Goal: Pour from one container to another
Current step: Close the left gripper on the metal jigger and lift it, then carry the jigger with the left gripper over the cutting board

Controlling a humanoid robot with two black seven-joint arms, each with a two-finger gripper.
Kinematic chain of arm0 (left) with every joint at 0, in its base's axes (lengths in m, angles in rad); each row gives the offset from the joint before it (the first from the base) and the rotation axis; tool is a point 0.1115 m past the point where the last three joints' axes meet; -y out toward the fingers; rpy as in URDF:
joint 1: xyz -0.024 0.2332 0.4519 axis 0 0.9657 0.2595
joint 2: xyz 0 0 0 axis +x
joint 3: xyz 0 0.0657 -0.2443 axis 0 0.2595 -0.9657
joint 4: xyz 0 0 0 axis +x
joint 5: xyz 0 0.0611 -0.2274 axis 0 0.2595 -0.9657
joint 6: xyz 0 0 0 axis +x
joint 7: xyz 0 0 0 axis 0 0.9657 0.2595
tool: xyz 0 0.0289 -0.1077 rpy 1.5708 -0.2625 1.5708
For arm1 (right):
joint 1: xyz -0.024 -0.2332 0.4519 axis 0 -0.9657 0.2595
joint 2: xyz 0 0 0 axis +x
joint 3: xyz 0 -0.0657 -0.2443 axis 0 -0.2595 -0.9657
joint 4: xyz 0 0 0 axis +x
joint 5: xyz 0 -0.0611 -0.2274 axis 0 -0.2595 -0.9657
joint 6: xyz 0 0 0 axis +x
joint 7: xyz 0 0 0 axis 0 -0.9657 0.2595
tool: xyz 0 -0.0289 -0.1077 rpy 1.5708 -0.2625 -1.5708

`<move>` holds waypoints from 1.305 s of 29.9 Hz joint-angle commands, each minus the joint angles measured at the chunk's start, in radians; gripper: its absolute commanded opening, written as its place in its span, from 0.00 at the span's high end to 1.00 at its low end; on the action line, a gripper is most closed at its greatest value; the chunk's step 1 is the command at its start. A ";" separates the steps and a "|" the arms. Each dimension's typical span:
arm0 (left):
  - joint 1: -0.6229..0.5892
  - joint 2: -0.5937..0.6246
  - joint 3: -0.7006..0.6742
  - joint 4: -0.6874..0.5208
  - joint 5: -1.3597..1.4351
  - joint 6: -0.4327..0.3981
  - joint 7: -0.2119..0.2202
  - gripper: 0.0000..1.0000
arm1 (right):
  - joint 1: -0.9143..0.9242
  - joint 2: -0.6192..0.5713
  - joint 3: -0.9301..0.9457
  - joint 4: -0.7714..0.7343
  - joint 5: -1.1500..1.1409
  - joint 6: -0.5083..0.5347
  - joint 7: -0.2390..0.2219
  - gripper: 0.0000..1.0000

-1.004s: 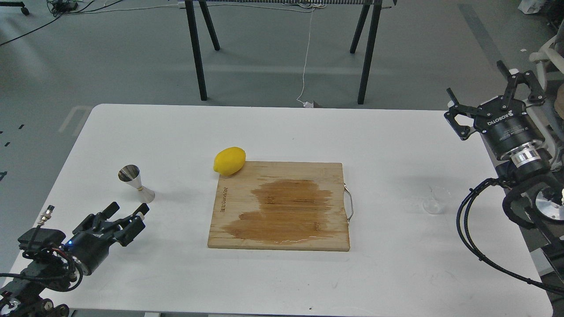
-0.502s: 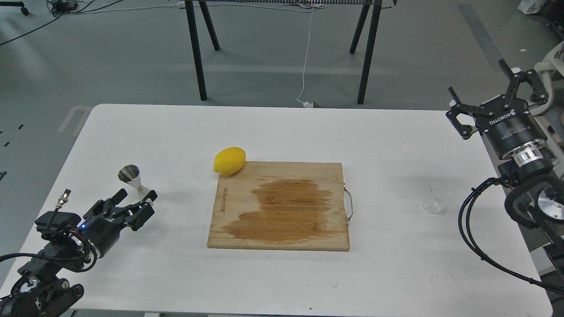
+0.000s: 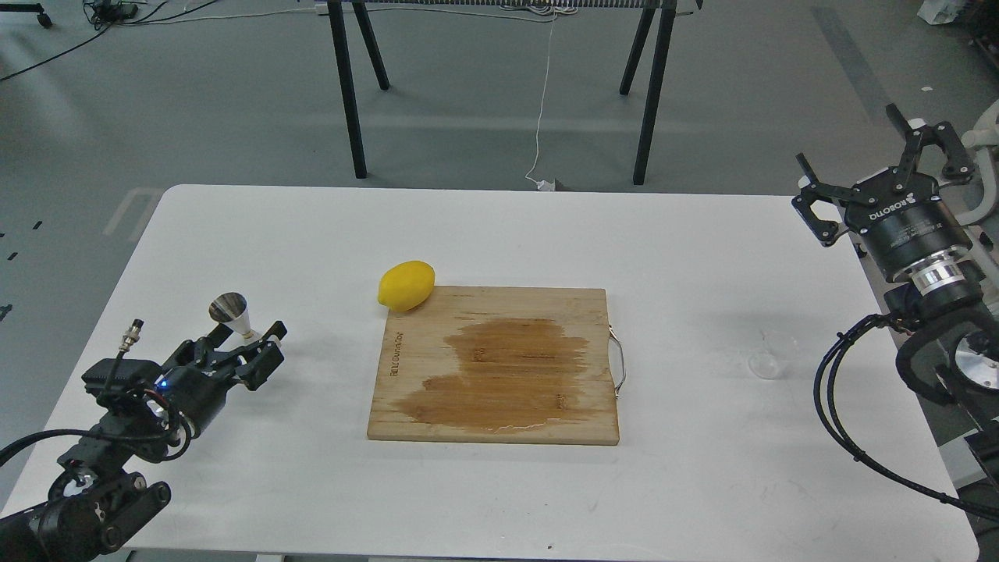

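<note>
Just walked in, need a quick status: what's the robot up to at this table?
Nothing is held yet. The left gripper, open, sits at the base of the steel jigger on the white table. The right gripper hangs open, well back from the clear glass cup. Between them a lemon touches a wet cutting board.

Left arm: enters at the near left corner, reaching low toward the far right; left gripper [image 3: 251,346] level, fingers parted. Right arm: rises along the right edge, cables looped beside it; right gripper [image 3: 874,183] pointing far, fingers spread wide.
</note>
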State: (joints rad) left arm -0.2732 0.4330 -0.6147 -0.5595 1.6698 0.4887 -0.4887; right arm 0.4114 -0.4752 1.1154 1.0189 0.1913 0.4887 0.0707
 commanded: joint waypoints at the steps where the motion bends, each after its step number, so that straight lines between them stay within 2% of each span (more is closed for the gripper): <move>1: -0.026 -0.023 0.024 0.052 -0.001 0.000 0.000 0.03 | -0.002 0.000 0.004 0.001 0.000 0.000 0.000 0.01; 5: -0.050 -0.057 0.029 0.105 -0.001 0.000 0.000 0.08 | -0.006 0.000 0.004 0.001 0.000 0.000 0.000 0.01; 11: -0.075 -0.089 0.029 0.185 -0.002 0.000 0.000 0.24 | -0.008 -0.002 0.006 0.003 0.000 0.000 0.000 0.01; 28: -0.095 -0.102 0.029 0.236 -0.012 0.000 0.000 0.94 | -0.020 0.000 0.006 0.003 0.000 0.000 0.000 0.01; 34: -0.144 -0.094 0.027 0.196 -0.009 0.000 0.000 0.98 | -0.020 0.000 0.018 0.003 0.000 0.000 0.000 0.01; 39: -0.250 -0.065 0.029 0.067 -0.005 0.000 0.000 0.98 | -0.020 0.000 0.026 0.003 0.000 0.000 0.000 0.01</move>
State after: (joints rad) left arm -0.4614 0.3470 -0.5874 -0.4171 1.6622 0.4886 -0.4887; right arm 0.3912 -0.4755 1.1377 1.0217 0.1918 0.4887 0.0706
